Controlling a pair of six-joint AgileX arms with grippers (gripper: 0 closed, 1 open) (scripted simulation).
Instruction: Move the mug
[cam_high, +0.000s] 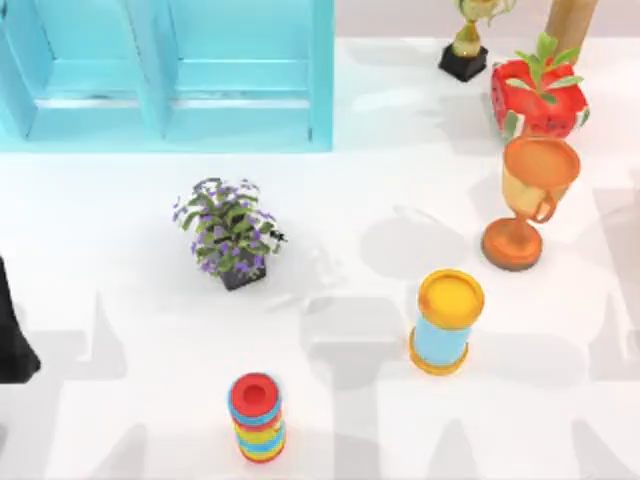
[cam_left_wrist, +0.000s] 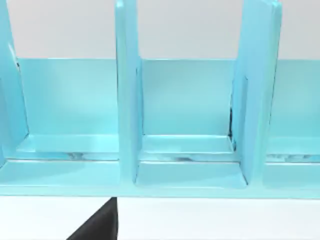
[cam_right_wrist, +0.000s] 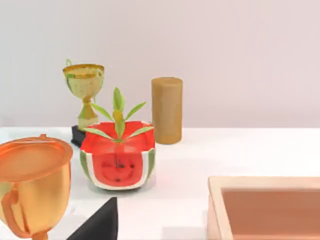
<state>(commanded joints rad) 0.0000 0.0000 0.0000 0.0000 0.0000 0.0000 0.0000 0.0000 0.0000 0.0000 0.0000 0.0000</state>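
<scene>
Glossy yellow-topped, blue-bodied cylindrical mug (cam_high: 444, 321) upright on smooth white table (cam_high: 120, 300), near orange goblet-shaped trophy (cam_high: 527, 201); claw state untellable.

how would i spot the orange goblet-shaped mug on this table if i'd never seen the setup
Start at the table's right side in the top view, where a watermelon-patterned planter sits near the back. Just in front of it stands the orange mug. It alone has a wide round foot, a stem and a side handle.
</scene>
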